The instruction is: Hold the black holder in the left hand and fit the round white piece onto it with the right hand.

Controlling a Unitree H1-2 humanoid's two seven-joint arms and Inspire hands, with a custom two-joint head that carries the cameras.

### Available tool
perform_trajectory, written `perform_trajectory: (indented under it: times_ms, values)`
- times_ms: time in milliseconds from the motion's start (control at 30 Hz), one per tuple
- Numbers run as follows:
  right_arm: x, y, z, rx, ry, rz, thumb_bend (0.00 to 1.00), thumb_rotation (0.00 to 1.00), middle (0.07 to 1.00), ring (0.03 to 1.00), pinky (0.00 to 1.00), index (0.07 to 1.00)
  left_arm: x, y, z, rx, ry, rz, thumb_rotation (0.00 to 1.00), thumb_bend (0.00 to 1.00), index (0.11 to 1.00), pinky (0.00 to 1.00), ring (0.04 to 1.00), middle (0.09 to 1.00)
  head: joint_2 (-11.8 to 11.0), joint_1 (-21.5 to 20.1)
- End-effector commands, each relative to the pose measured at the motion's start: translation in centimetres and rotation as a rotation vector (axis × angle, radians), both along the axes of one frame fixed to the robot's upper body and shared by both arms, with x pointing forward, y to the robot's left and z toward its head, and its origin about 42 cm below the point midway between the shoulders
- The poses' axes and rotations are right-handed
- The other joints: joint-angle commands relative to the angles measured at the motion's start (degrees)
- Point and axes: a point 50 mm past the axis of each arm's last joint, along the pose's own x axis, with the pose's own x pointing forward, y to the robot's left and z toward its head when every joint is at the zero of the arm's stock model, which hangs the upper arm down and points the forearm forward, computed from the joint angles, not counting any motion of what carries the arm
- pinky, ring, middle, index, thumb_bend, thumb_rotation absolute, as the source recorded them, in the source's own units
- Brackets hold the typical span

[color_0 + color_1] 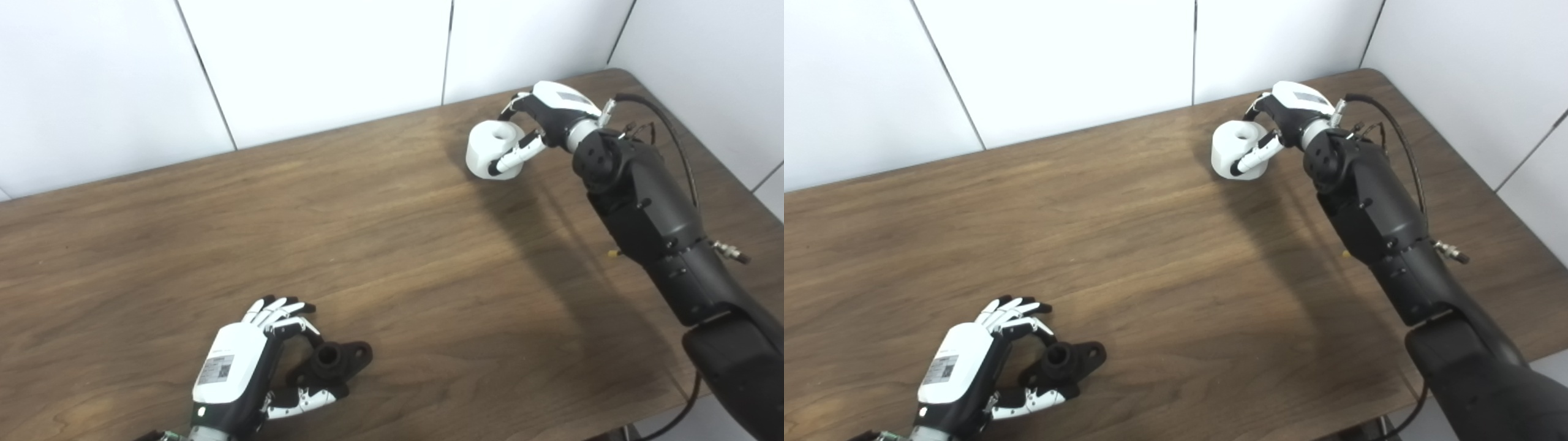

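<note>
Close to the front edge of the desk [392,257], toward its left corner, the left hand [245,367] is wrapped loosely around the black holder [334,361]. The fingers [278,309] curl over the far side of it and the thumb reaches under the near side. The holder looks like it sits on the wood, with its short tube pointing up and its flat part sticking out to the right. The fingers are close around it, but I cannot tell if they are squeezing it yet or just next to it. So the first job, getting the holder into the left hand, looks started but maybe not finished.

The middle of the desk has nothing to do with the job right now.

Far away, near the back right corner of the desk, the right hand [1274,125] is closed around the round white piece [1234,150]. The thumb lies across the front of it and the other fingers go around the back. The white piece has a hole in the top. It looks tipped a little, so it may be just coming off the wood, but I cannot be sure.

The two parts are well apart, at opposite corners. What is left is the big part: pick up both, bring them together, line up the hole with the tube, and push the white piece on.
</note>
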Motion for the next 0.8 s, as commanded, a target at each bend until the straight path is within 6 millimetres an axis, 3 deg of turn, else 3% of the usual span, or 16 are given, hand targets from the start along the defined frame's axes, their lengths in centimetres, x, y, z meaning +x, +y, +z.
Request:
perform_trajectory:
  times_ms: [0, 767]
  values:
    - [0.59, -0.63, 3.24, -0.04, -0.104, 0.01, 0.81, 0.34, 0.936, 1.0, 0.95, 0.7, -0.51, 0.51, -0.35, 0.03, 0.031, 0.009, 0.05, 0.52, 0.489, 0.94, 0.866, 0.807, 0.15, -0.08]
    - [0.67, -1.21, 3.26, -0.067, -0.102, 0.029, 0.77, 0.29, 0.904, 1.0, 0.95, 0.66, -0.36, 0.13, 0.23, 0.032, 0.03, 0.02, 0.06, 0.52, 0.489, 0.96, 0.876, 0.818, 0.85, 0.9]
